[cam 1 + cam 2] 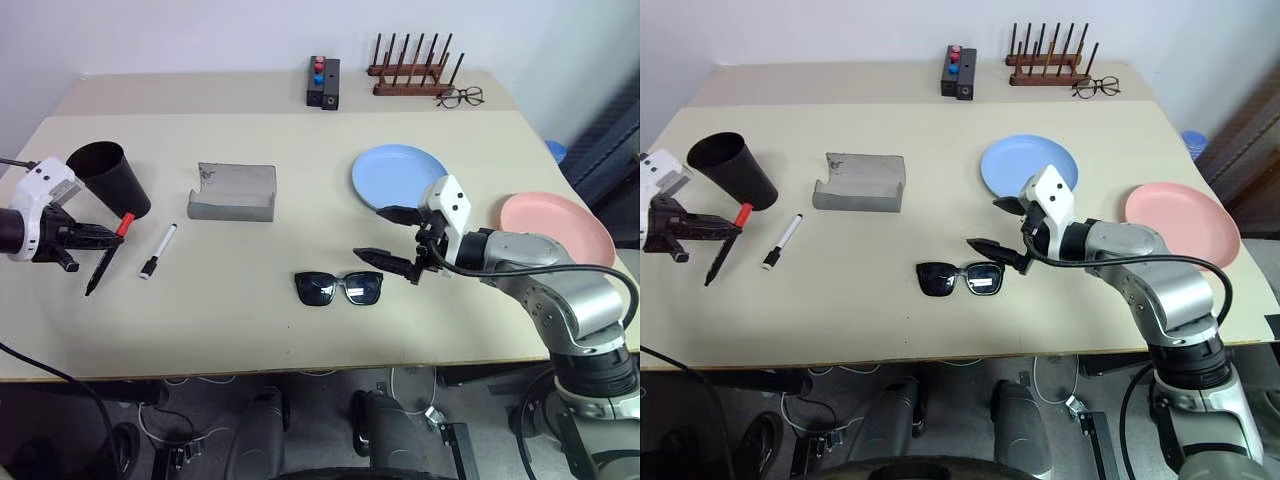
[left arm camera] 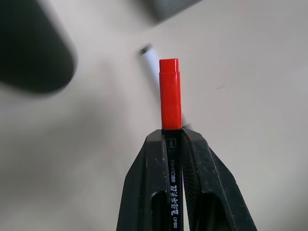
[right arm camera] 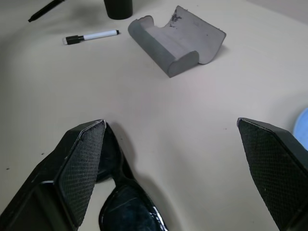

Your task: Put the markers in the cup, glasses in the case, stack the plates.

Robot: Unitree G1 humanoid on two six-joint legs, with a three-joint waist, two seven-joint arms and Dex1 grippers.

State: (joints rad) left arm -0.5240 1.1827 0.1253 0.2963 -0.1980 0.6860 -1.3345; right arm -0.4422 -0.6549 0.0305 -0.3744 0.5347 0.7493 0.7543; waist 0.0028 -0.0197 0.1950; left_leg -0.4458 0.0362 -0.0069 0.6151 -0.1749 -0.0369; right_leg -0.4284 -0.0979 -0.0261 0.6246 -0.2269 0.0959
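The left gripper (image 1: 112, 234) has its two black fingers clamped on a slim black marker (image 1: 106, 258) with a square red cap, held above the table (image 1: 300, 320) at about eight o'clock from the table's middle. The left wrist view gives what the head views cannot: white lettering printed down the marker's barrel and the cap's flat, blocky end.

Just beyond it stands the cup (image 1: 112, 177), dark, smooth and tapered, wider at the rim. A second marker (image 1: 158, 251), white-bodied with a black cap, lies flat at four o'clock from the cup.

The case (image 1: 233, 192) sits near ten o'clock from the middle, grey and felt-like, its flap folded open; the right wrist view shows its rounded edge and a scuffed notch in the flap.

The right gripper (image 1: 383, 234) hangs with its fingers wide apart just beside the black glasses (image 1: 339, 288), which lie at six o'clock. The right wrist view shows cross-hatched pads (image 3: 84, 166) and glossy dark lenses.

The round blue plate (image 1: 385, 178) lies at two o'clock, the pink plate (image 1: 570, 225) at three, well apart.
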